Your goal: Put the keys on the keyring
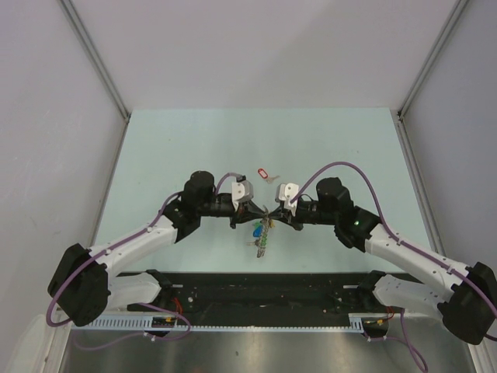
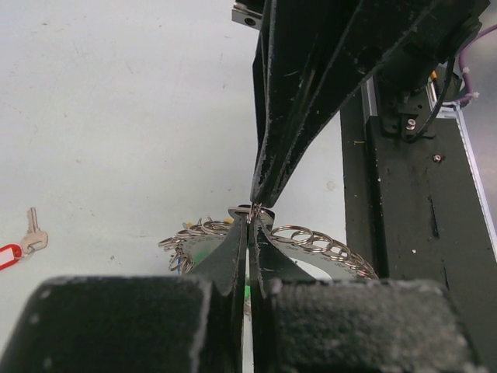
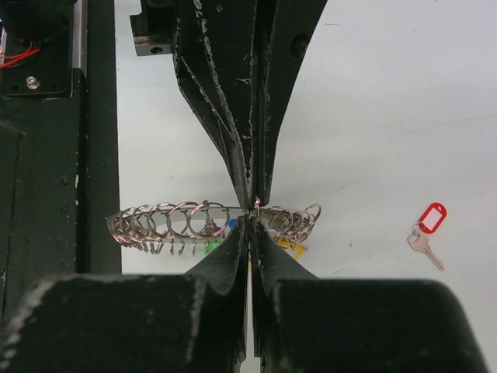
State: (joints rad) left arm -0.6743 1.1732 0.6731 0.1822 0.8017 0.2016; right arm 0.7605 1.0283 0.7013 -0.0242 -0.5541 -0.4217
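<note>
**Both tips pinched on the hoop, one red key loose**

My left gripper (image 1: 259,213) and right gripper (image 1: 274,213) meet tip to tip over the middle of the table (image 1: 155,155). Each has its jaws pressed together on the thin wire of the keyring (image 1: 262,235). The hoop hangs toward the near side, crowded with split loops and tagged keys. A red-tagged key (image 1: 262,173) lies loose just beyond, on the far side.

I judge the hoop light but springy — wire this thin may twist or slip between my pads, and its strung load will swing. Bare wire close to the tips looks like the right hold. The loose key is tiny and flat, so its plastic tag should be easier to grasp.

From above the keyring is only a tangle. My right wrist view lays out the row of loops and the whole red-tagged key, while my left wrist view cuts its tag at the edge. No view shows me the hoop's opening.
</note>
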